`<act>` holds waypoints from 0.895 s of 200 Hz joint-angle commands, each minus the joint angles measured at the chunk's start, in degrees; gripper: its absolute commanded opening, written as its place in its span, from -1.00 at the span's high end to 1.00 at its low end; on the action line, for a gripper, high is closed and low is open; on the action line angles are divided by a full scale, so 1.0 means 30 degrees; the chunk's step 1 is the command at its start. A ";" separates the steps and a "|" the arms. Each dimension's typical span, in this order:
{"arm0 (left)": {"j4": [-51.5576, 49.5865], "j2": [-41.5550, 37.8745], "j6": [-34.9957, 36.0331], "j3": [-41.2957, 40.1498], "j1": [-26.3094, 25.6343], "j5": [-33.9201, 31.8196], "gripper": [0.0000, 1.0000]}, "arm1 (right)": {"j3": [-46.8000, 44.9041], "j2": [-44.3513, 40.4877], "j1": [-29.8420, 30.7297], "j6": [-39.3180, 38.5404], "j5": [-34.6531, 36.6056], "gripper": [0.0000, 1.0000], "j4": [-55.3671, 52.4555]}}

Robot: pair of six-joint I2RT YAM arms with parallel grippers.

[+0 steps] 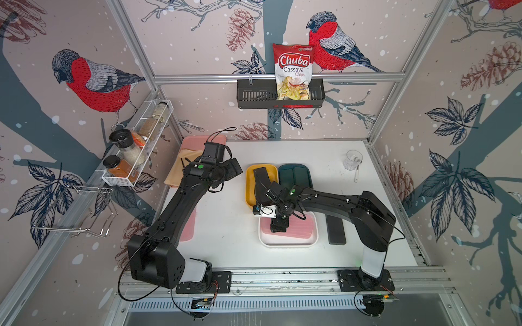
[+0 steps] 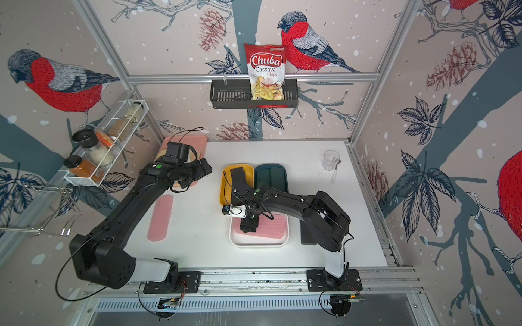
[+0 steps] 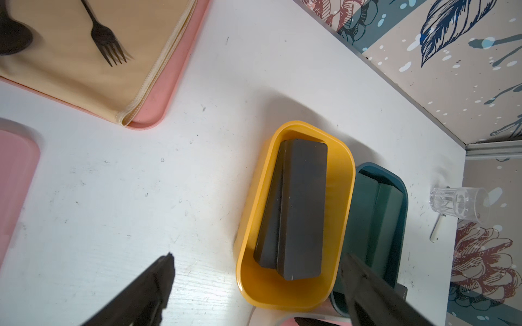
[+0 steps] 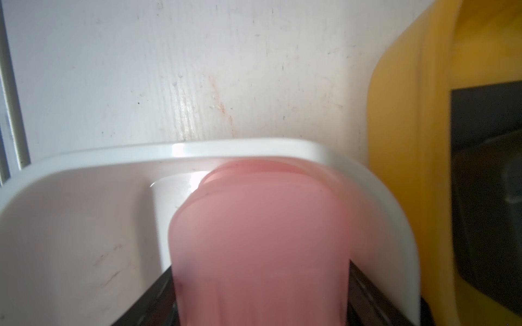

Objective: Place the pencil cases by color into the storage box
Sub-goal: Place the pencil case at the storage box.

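A yellow oblong plastic tub (image 1: 250,186) holding black flat pencil cases (image 3: 299,209) is sitting just left of a dark green plastic tub (image 1: 309,177) holding dark green flat cases (image 1: 293,175). In front of them, a white plastic tub (image 1: 288,243) is holding pink flat cases (image 1: 303,225); a loose black case (image 1: 336,231) is lying to its right.

Bright light, soft shadows. Top views bend at edges. Rt wrist view: pink pencil case (image 4: 260,240) blurred.

In a top view, left of centre, the loose pink case (image 1: 189,225) is largely hidden by the left arm (image 1: 175,209). In the right wrist view, the held pink case (image 4: 260,248) is blurred and cropped.
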 commanded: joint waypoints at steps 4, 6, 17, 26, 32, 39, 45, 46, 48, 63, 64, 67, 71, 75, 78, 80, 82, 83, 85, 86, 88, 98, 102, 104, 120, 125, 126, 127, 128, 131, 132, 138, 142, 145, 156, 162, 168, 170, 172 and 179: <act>0.0485 -0.0164 0.0158 -0.0046 0.0214 -0.0103 -0.92 | 0.0281 0.0358 0.0047 0.0286 -0.0010 -0.39 0.0291; 0.0481 -0.0148 0.0183 -0.0053 0.0237 -0.0083 -0.92 | 0.0292 0.0396 0.0025 0.0289 -0.0015 -0.40 0.0291; 0.0377 -0.0078 0.0289 0.0017 0.0289 -0.0029 -0.92 | 0.0334 0.0523 0.0045 0.0333 0.0002 -0.44 0.0291; 0.0258 -0.0033 0.0358 0.0058 0.0320 -0.0020 -0.92 | 0.0334 0.0571 0.0028 0.0381 0.0005 -0.47 0.0276; 0.0196 -0.0026 0.0410 0.0054 0.0333 0.0001 -0.92 | 0.0334 0.0611 0.0061 0.0392 0.0037 -0.49 0.0262; 0.0169 -0.0023 0.0433 0.0038 0.0373 0.0032 -0.92 | 0.0334 0.0662 0.0063 0.0407 0.0042 -0.53 0.0239; 0.0125 -0.0025 0.0482 0.0004 0.0363 0.0059 -0.92 | 0.0312 0.0694 0.0048 0.0420 0.0057 -0.55 0.0232; 0.0122 -0.0040 0.0483 0.0004 0.0363 0.0060 -0.91 | 0.0309 0.0693 0.0047 0.0428 0.0064 -0.56 0.0232; 0.0119 -0.0044 0.0484 -0.0011 0.0362 0.0060 -0.91 | 0.0306 0.0715 0.0047 0.0412 0.0063 -0.56 0.0225; 0.0011 -0.0069 0.0517 -0.0073 0.0414 0.0060 -0.92 | 0.0249 0.0711 0.0061 0.0490 0.0079 -0.61 0.0196; -0.0008 -0.0091 0.0530 -0.0079 0.0418 0.0060 -0.92 | 0.0233 0.0702 0.0054 0.0492 0.0075 -0.62 0.0199; -0.0022 -0.0110 0.0516 -0.0077 0.0435 0.0060 -0.92 | 0.0219 0.0701 0.0048 0.0495 0.0072 -0.63 0.0199; -0.0064 -0.0139 0.0569 -0.0104 0.0422 0.0064 -0.92 | 0.0193 0.0715 0.0062 0.0511 0.0072 -0.63 0.0203; -0.0079 -0.0142 0.0574 -0.0135 0.0435 0.0060 -0.92 | 0.0174 0.0710 0.0073 0.0524 0.0072 -0.64 0.0201; -0.0126 -0.0168 0.0594 -0.0150 0.0448 0.0071 -0.92 | 0.0135 0.0695 0.0068 0.0524 0.0072 -0.65 0.0170; -0.0148 -0.0171 0.0600 -0.0167 0.0450 0.0078 -0.92 | 0.0131 0.0678 0.0052 0.0524 0.0072 -0.65 0.0173; -0.0160 -0.0171 0.0594 -0.0186 0.0457 0.0065 -0.92 | 0.0130 0.0660 0.0056 0.0524 0.0072 -0.66 0.0173; -0.0182 -0.0172 0.0597 -0.0194 0.0468 0.0062 -0.92 | 0.0115 0.0661 0.0066 0.0524 0.0072 -0.66 0.0174; -0.0213 -0.0194 0.0608 -0.0200 0.0477 0.0061 -0.93 | 0.0104 0.0663 0.0074 0.0524 0.0072 -0.67 0.0174; -0.0223 -0.0197 0.0619 -0.0216 0.0478 0.0060 -0.92 | 0.0102 0.0648 0.0060 0.0524 0.0072 -0.67 0.0174; -0.0252 -0.0200 0.0606 -0.0227 0.0479 0.0046 -0.92 | 0.0100 0.0659 0.0065 0.0510 0.0072 -0.67 0.0166; -0.0322 -0.0258 0.0638 -0.0315 0.0508 0.0031 -0.92 | 0.0071 0.0656 0.0048 0.0539 0.0096 -0.69 0.0138; -0.0350 -0.0302 0.0633 -0.0387 0.0509 0.0024 -0.92 | 0.0056 0.0635 0.0069 0.0540 0.0099 -0.70 0.0144; -0.0372 -0.0292 0.0639 -0.0417 0.0531 0.0022 -0.92 | 0.0052 0.0627 0.0052 0.0528 0.0101 -0.70 0.0130; -0.0538 -0.0460 0.0646 -0.0689 0.0582 0.0002 -0.93 | 0.0093 0.0616 0.0089 0.0532 0.0123 -0.73 0.0042; -0.0580 -0.0515 0.0638 -0.0771 0.0596 -0.0027 -0.93 | 0.0100 0.0630 0.0121 0.0548 0.0128 -0.73 0.0012; -0.0597 -0.0519 0.0635 -0.0809 0.0596 -0.0027 -0.93 | 0.0100 0.0617 0.0113 0.0551 0.0129 -0.74 -0.0010; -0.0605 -0.0536 0.0633 -0.0828 0.0596 -0.0027 -0.93 | 0.0100 0.0596 0.0109 0.0552 0.0130 -0.74 -0.0006; -0.0610 -0.0544 0.0646 -0.0837 0.0611 -0.0028 -0.93 | 0.0115 0.0586 0.0107 0.0538 0.0115 -0.74 -0.0004; -0.0661 -0.0577 0.0647 -0.0908 0.0617 -0.0028 -0.93 | 0.0127 0.0588 0.0106 0.0544 0.0150 -0.75 -0.0024; -0.0681 -0.0580 0.0639 -0.0921 0.0621 -0.0028 -0.93 | 0.0128 0.0596 0.0091 0.0534 0.0155 -0.75 -0.0028; -0.0745 -0.0653 0.0631 -0.1051 0.0626 -0.0070 -0.93 | 0.0158 0.0566 0.0102 0.0559 0.0161 -0.76 -0.0059; -0.0811 -0.0687 0.0649 -0.1136 0.0651 -0.0100 -0.93 | 0.0184 0.0542 0.0105 0.0548 0.0160 -0.76 -0.0088; -0.0858 -0.0738 0.0640 -0.1187 0.0655 -0.0136 -0.93 | 0.0195 0.0512 0.0105 0.0538 0.0174 -0.77 -0.0112; -0.1090 -0.0841 0.0603 -0.1385 0.0728 -0.0301 -0.93 | 0.0268 0.0438 0.0105 0.0576 0.0189 -0.79 -0.0214; -0.1252 -0.0915 0.0598 -0.1493 0.0768 -0.0367 -0.94 | 0.0301 0.0409 0.0110 0.0536 0.0189 -0.79 -0.0265; -0.1384 -0.0975 0.0601 -0.1580 0.0815 -0.0447 -0.94 | 0.0355 0.0373 0.0131 0.0570 0.0189 -0.80 -0.0308; -0.1414 -0.0988 0.0587 -0.1623 0.0834 -0.0477 -0.94 | 0.0362 0.0356 0.0119 0.0558 0.0189 -0.80 -0.0335; -0.1444 -0.1020 0.0598 -0.1670 0.0854 -0.0492 -0.94 | 0.0400 0.0345 0.0131 0.0577 0.0189 -0.81 -0.0349; -0.1534 -0.1113 0.0612 -0.1771 0.0915 -0.0553 -0.94 | 0.0447 0.0284 0.0130 0.0583 0.0191 -0.81 -0.0408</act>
